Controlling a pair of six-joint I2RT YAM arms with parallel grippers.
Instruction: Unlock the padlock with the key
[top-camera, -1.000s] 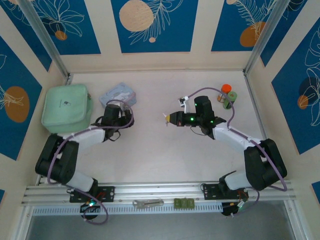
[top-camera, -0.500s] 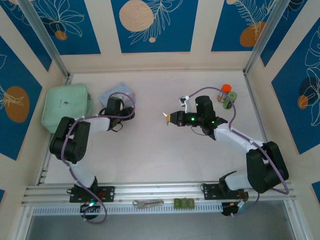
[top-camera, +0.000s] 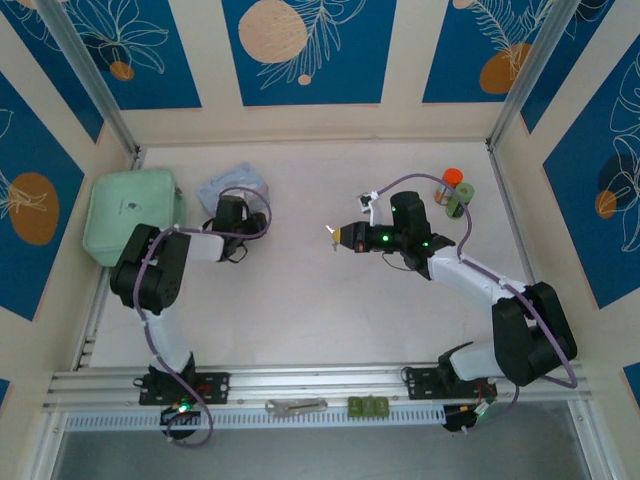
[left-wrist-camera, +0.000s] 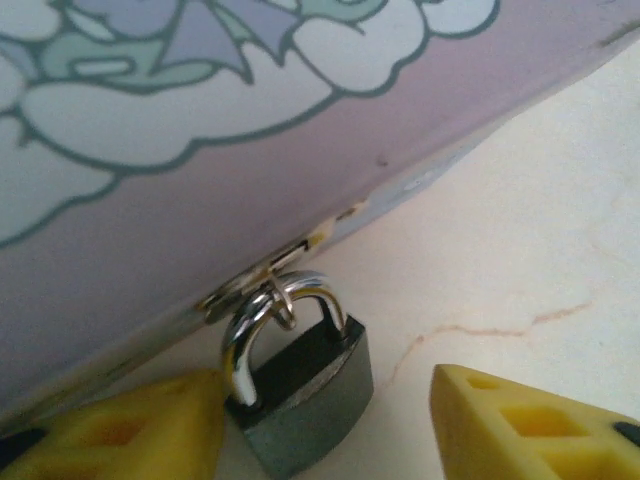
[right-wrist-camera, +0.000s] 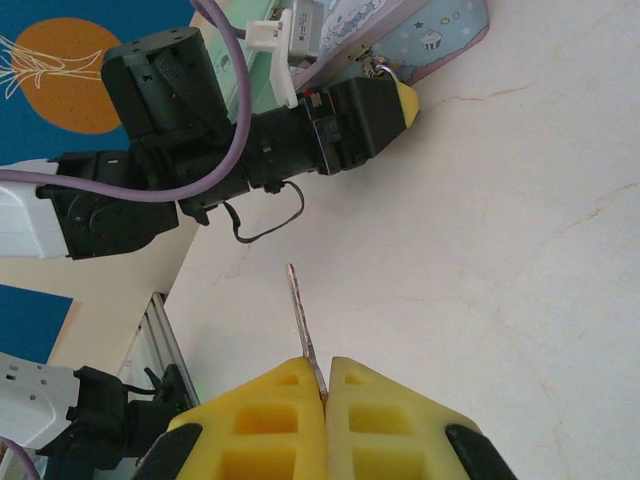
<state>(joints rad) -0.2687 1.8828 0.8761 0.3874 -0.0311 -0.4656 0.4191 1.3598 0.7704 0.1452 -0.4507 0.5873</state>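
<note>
Yellow pads (left-wrist-camera: 130, 435) of your left gripper (left-wrist-camera: 325, 405) sit either side of the padlock (left-wrist-camera: 305, 385), right at the edge of the pale blue patterned tin (left-wrist-camera: 200, 150). Jaws are parted, not clamped: the left pad looks to be touching the lock body, and the right pad is apart from it with bare table (left-wrist-camera: 500, 250) between. The padlock is dark grey. Its silvery shackle (left-wrist-camera: 250, 330) is hooked through a small ring on the tin's hasp, and both shackle legs run down into the body. The lock hangs off the tin's edge, tilted, with its body down by the table.

From the top view, your left gripper is up against the tin on the side facing the arm bases. A mint green case (top-camera: 133, 215) sits just left of the tin.

Your right gripper (top-camera: 343, 237) is well to the right of the tin, over open table, pointing back toward it. Its jaws are closed tight on the key (right-wrist-camera: 300, 310). The thin silvery blade sticks out from between the pads, tip aimed toward the tin. Key and padlock are well apart.

Two small bottles (top-camera: 455, 192), one with an orange cap, stand far right of the tin. A silver wrench-like tool (top-camera: 297, 406) and a small green block (top-camera: 367, 406) lie on the rail (top-camera: 250, 385), well away from the tin.
</note>
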